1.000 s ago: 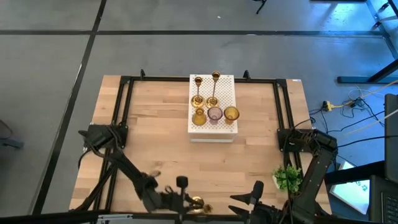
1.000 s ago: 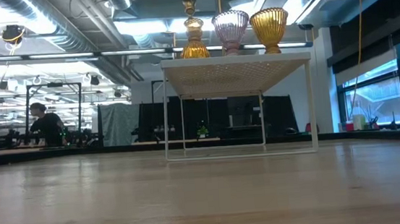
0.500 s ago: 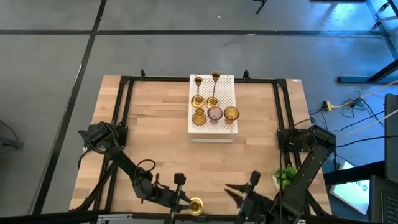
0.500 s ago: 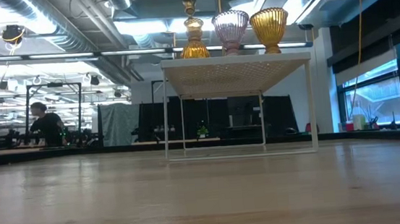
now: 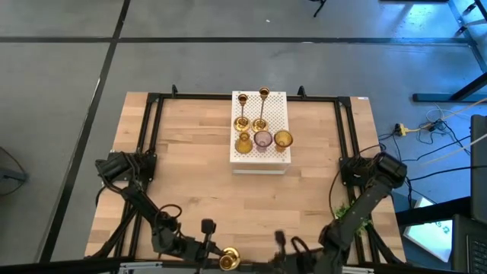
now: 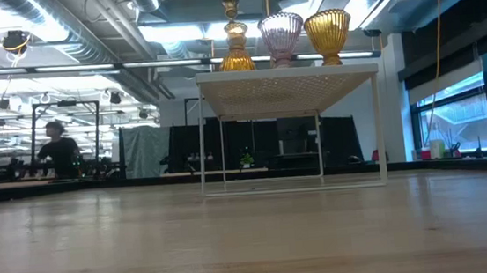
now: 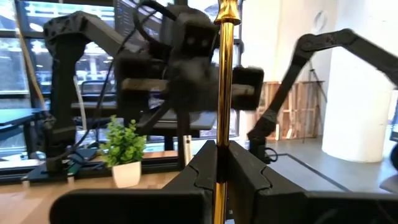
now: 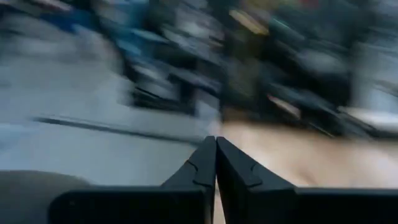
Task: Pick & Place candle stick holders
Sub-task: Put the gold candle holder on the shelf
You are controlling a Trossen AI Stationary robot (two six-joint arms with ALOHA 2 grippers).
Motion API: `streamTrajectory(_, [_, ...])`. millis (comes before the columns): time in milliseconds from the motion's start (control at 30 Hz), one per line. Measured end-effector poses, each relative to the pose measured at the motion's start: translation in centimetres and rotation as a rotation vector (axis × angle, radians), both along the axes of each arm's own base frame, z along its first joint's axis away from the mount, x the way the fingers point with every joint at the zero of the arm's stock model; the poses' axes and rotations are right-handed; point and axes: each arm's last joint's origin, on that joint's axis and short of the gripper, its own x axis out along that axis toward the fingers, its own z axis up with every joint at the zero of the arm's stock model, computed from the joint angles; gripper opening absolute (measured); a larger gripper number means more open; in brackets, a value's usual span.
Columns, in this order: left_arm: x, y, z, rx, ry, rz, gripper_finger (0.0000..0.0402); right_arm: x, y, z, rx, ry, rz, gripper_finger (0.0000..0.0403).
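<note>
My left gripper (image 5: 216, 257) is at the table's near edge, shut on a slim brass candlestick (image 5: 228, 261). In the left wrist view its stem (image 7: 224, 74) stands upright between the fingers. My right gripper (image 5: 279, 242) hovers a little to its right, shut on nothing (image 8: 216, 155). The white perforated box (image 5: 278, 161) stands at the far middle. Two brass candlesticks (image 5: 242, 113) (image 5: 262, 108) rest on it by their round bases. In front of them stand two amber glass holders (image 6: 236, 49) (image 6: 328, 34) and a pinkish one (image 6: 281, 36). My left gripper pinches the brass candlestick's stem (image 7: 221, 158) between its two fingers. The fingers come roughly level and lie across the stem, which stands upright. The stem's lower end is out of view below the fingers.
A small green plant in a white pot (image 7: 124, 146) stands near the table's right near corner, partly behind my right arm (image 5: 369, 194). A black frame (image 5: 152, 129) runs along the table's left, right and far sides. Bare wood lies between the box and the grippers.
My left gripper has carried the brass candlestick toward the table's near edge and slightly left. My right gripper has swung toward the left, turned, and shut its fingers on nothing.
</note>
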Motion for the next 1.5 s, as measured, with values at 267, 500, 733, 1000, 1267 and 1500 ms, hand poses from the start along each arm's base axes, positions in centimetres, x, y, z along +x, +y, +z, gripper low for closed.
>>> streamTrajectory(267, [-0.2,-0.3,-0.1,-0.001,0.001,-0.041,0.0012,1.0,-0.6,1.3,-0.03,-0.104,0.071,0.0012])
streamTrajectory(500, [0.9,0.3,-1.1,-0.003,0.016,-0.039,0.0012,5.1,-4.5,-0.5,0.067,0.069,0.027,0.0012])
streamTrajectory(733, [0.9,0.1,-1.1,-0.02,-0.009,-0.072,0.0012,6.1,-5.4,-0.8,0.099,0.125,0.15,0.0012])
streamTrajectory(1000, [0.2,-0.4,-1.0,-0.022,-0.019,-0.071,0.0012,5.5,-4.7,-0.4,0.043,0.082,0.189,0.0012])
streamTrajectory(1267, [-0.4,-0.7,-0.7,-0.029,-0.038,-0.057,0.0012,6.1,-5.3,-0.6,0.047,0.111,0.205,0.0012])
streamTrajectory(1500, [-0.4,-0.7,-0.7,-0.028,-0.037,-0.052,0.0012,6.0,-5.1,-0.4,0.089,0.127,0.37,0.0014])
